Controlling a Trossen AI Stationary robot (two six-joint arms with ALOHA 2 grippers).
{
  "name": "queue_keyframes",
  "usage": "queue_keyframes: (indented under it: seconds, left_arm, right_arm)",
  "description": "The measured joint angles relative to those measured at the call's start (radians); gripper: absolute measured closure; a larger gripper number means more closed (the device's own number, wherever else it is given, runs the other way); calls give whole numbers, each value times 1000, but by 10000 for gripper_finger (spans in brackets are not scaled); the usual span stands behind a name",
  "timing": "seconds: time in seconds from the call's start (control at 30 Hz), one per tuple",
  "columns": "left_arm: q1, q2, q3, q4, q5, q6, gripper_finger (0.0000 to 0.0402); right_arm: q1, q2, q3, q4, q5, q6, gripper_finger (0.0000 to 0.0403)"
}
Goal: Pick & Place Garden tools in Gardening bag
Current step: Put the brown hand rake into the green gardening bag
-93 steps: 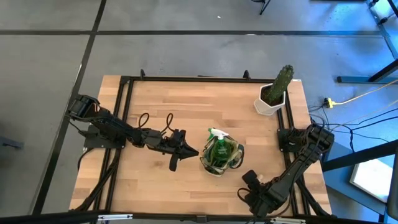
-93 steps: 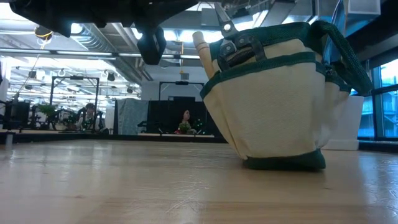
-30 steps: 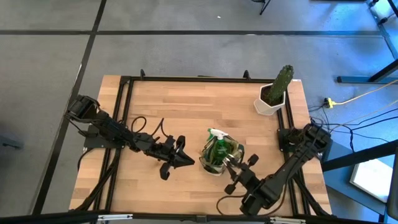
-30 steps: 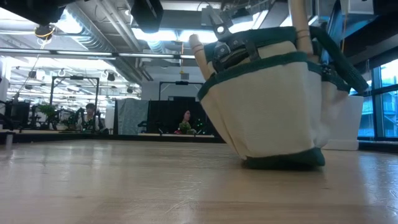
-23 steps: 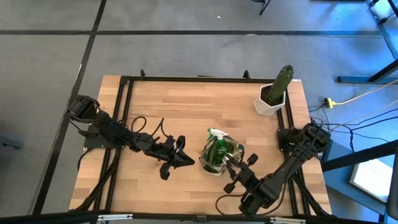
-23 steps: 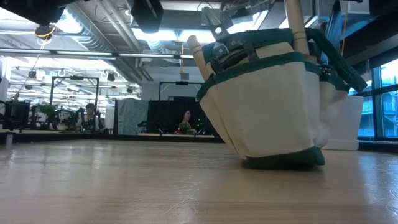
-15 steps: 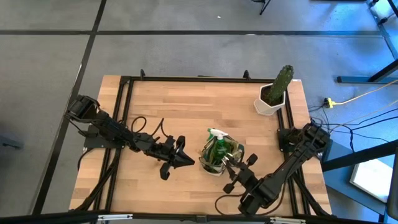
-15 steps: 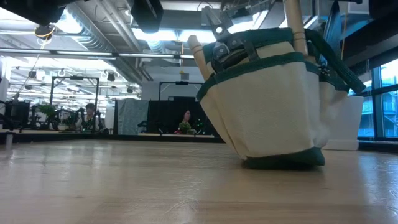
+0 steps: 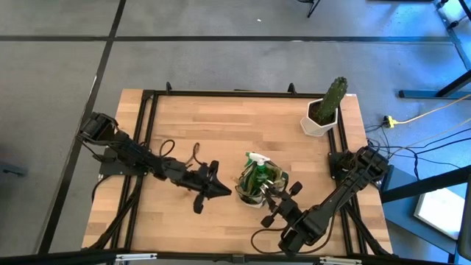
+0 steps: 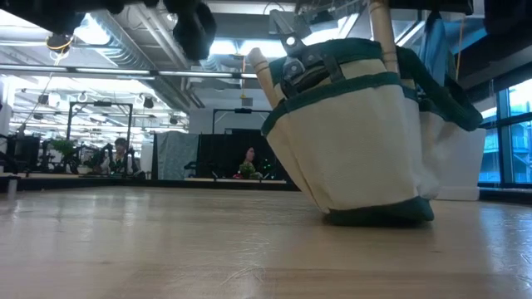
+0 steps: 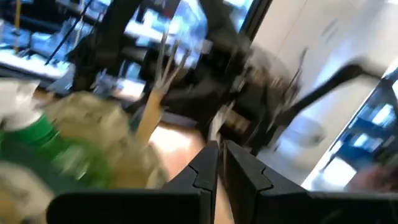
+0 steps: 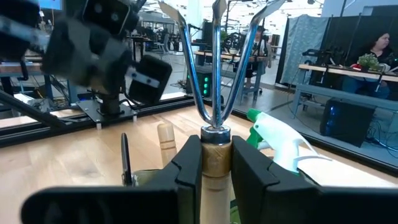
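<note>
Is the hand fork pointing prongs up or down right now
Prongs up. The right gripper is shut on the hand fork at its wooden handle, tines above the gardening bag.

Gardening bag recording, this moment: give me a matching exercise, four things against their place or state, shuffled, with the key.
Things:
1. hand fork
2. spray bottle
3. cactus
4. left gripper

States:
A. shut, empty, just left of the gardening bag
B. in a white pot at the table's far right corner
C. standing in the bag, white nozzle up
D. gripped by the right gripper, tines up

Pairs: 1-D, 2-C, 3-B, 4-A
</note>
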Motion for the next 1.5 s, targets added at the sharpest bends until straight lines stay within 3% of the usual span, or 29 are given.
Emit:
queue_keyframes:
  seconds: [0.2, 0.47, 0.7, 1.07, 1.5]
  left_arm:
    - [-15, 2, 94, -261, -85, 139, 382]
    - [-34, 40, 169, -285, -104, 210, 382]
    - [-34, 129, 265, -414, -116, 320, 365]
    - [-92, 275, 521, -679, -340, 552, 304]
    - [-92, 384, 740, -1028, -433, 577, 283]
  right_arm:
    - [0, 0, 0, 13, -3, -15, 345]
    - [-3, 0, 0, 53, -4, -114, 345]
    - [-3, 0, 1, 109, -4, -167, 345]
    - [-3, 0, 1, 158, -4, -167, 345]
    - [-4, 0, 2, 165, -3, -167, 345]
